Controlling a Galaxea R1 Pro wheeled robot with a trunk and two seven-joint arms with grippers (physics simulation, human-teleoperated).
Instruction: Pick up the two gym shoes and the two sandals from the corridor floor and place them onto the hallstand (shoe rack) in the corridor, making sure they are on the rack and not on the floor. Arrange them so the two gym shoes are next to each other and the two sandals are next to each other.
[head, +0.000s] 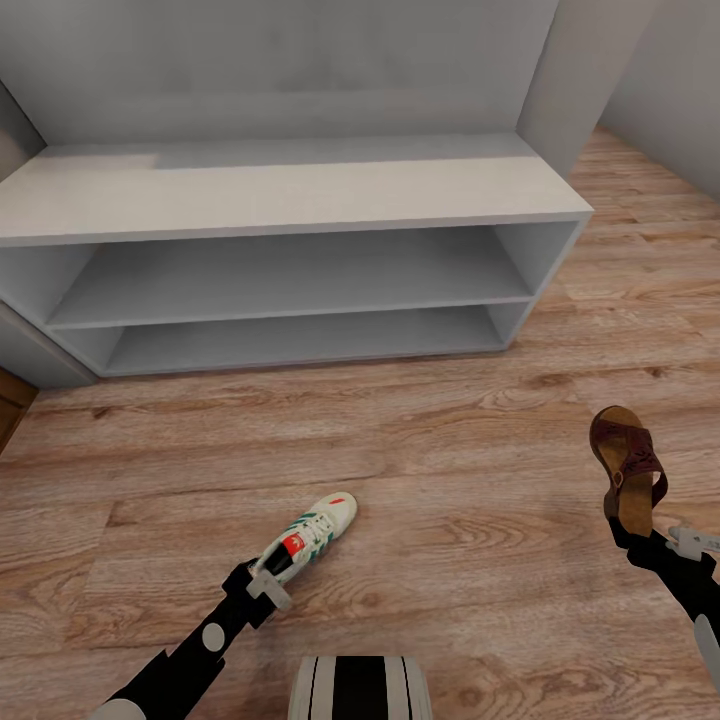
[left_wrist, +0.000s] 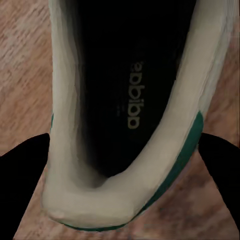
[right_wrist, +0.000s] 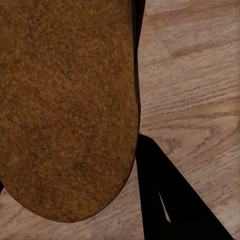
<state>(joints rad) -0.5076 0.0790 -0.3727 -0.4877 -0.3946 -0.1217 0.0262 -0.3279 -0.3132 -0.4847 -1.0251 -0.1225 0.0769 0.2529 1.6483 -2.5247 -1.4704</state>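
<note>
We see the hallstand cut off at nine o'clock by the head view's edge, its upper part running out at twelve. The left gripper has its fingertips hidden behind the gym shoe's heel. In the left wrist view the gym shoe runs past the frame toward its toe. The sandal hides one right finger; its front is cropped.

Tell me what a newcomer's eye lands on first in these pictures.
First, the shoes held one in each gripper: a white gym shoe with green stripes in the left gripper low in the head view, and a dark brown sandal gripped by its heel end in the right gripper at the right edge. Behind them the pale grey hallstand stands with bare top and shelves.
</note>
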